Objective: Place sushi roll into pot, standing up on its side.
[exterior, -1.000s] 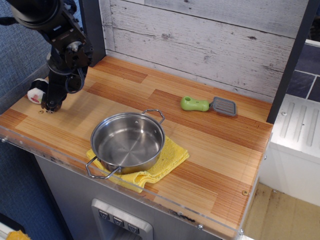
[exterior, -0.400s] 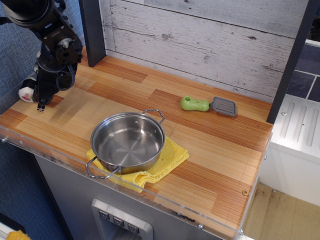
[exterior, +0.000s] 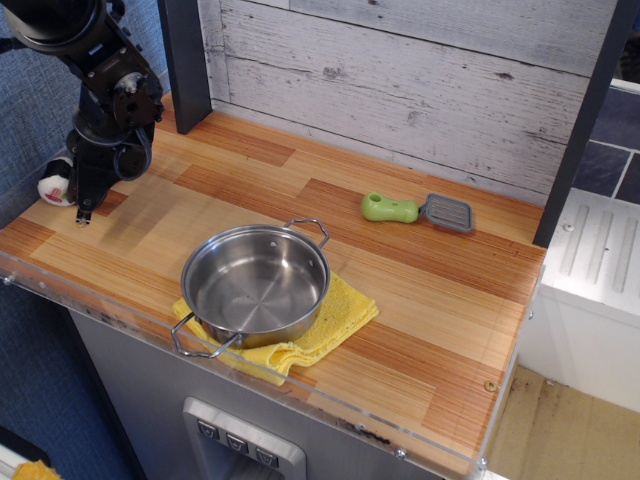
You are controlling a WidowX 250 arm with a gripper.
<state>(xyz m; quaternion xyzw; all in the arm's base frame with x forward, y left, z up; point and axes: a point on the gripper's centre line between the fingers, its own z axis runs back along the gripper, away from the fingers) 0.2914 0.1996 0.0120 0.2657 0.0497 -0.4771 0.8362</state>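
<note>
Observation.image view: my arm stands at the far left of the scene.
Tabletop (exterior: 420, 300): wood-grain boards, with a clear strip along the front edge.
Pot (exterior: 256, 285): near the front edge, empty, sitting on a yellow cloth (exterior: 335, 318).
Scrubber (exterior: 417, 210): green handle, grey head, lying toward the back right, well apart from the pot.
Pincer (exterior: 82, 205): pointing down at the left edge, tip close to the wood; I cannot tell whether my jaws are parted or closed.
Roll (exterior: 54, 186): just beside my pincer on its left, white end showing; far from the pot.
</note>
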